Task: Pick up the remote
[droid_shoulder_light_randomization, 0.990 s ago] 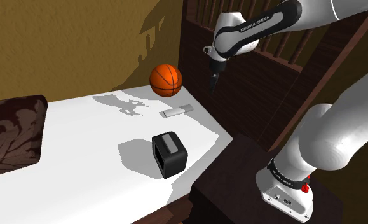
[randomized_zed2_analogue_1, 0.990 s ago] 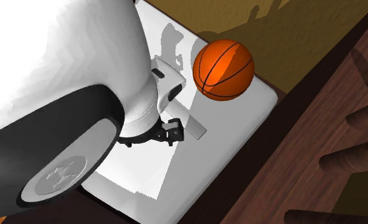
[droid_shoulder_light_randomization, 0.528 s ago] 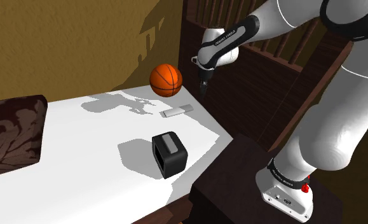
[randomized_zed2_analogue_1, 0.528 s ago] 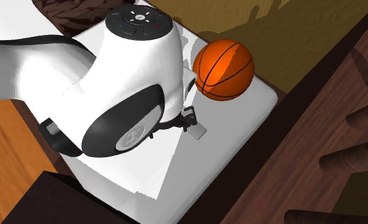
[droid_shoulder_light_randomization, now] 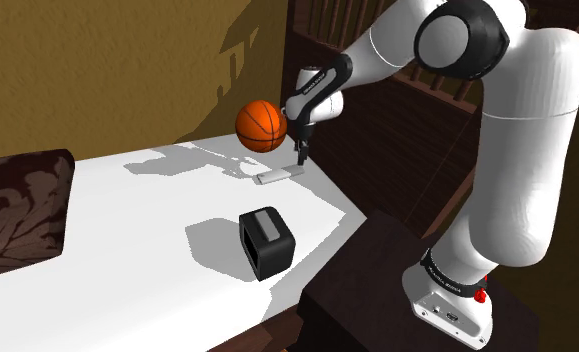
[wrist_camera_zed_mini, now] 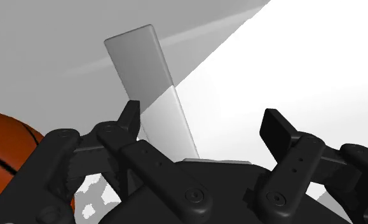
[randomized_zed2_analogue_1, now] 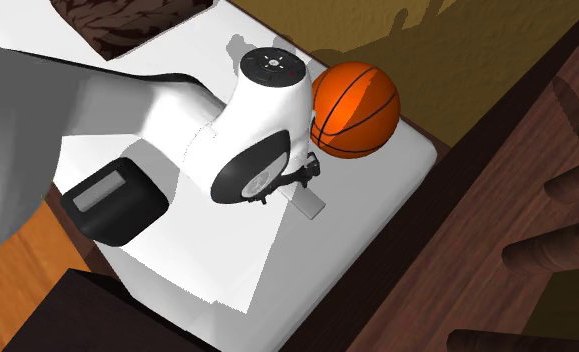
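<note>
An orange basketball [droid_shoulder_light_randomization: 261, 125] with black seams sits on a white bed [droid_shoulder_light_randomization: 147, 250], close under an ochre wall [droid_shoulder_light_randomization: 107, 70]. A black box [droid_shoulder_light_randomization: 267, 242] with a grey top panel stands on the bed, well apart from the ball and nearer the shoulder camera. A brown patterned pillow [droid_shoulder_light_randomization: 17, 205] lies farther from the ball. Dark wooden slats [droid_shoulder_light_randomization: 417, 110] rise beside the ball.

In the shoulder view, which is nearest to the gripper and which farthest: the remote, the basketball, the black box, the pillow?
1. Remote, directly under the open gripper.
2. Basketball, close beside it, to the view's left.
3. Black box, nearer the camera.
4. Pillow, far at the view's left.
</note>
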You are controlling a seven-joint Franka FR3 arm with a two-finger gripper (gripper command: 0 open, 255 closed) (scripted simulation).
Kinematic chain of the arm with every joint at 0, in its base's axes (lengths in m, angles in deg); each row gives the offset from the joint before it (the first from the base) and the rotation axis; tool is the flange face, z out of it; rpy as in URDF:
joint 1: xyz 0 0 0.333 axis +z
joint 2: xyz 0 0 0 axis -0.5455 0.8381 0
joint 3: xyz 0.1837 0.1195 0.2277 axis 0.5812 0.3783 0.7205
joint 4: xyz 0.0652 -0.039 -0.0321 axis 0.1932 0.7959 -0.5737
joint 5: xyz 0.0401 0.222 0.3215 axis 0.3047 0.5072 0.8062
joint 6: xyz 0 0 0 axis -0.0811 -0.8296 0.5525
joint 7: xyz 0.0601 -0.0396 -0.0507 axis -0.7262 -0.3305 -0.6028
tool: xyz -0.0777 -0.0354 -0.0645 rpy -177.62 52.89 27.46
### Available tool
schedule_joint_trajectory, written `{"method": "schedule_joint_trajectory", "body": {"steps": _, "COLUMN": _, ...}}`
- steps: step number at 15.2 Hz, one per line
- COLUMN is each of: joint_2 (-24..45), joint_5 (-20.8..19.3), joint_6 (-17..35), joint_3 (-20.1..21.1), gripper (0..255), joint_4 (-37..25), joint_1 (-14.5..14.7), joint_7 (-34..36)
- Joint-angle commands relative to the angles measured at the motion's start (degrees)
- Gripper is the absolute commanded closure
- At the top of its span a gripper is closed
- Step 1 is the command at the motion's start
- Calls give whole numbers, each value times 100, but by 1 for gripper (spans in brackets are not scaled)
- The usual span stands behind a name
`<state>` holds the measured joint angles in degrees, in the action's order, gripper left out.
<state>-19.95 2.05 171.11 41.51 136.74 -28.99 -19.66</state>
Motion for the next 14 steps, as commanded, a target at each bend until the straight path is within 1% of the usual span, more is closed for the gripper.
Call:
{"method": "schedule_joint_trajectory", "body": {"steps": 1, "joint_2": 407, "joint_5": 72, "joint_6": 91, "joint_3": 133, "gripper": 0, "joint_4": -327, "joint_1": -97, "joint_7": -304}}
{"method": "schedule_joint_trajectory", "body": {"steps": 7, "joint_2": 1656, "joint_5": 86, "joint_6": 192, "joint_3": 493, "gripper": 0, "joint_4": -1527, "joint_1": -309, "joint_7": -934}}
{"method": "schedule_joint_trajectory", "body": {"steps": 14, "joint_2": 2107, "joint_5": 156, "joint_6": 492, "joint_3": 575, "gripper": 0, "joint_4": -1680, "joint_1": -371, "joint_7": -976}}
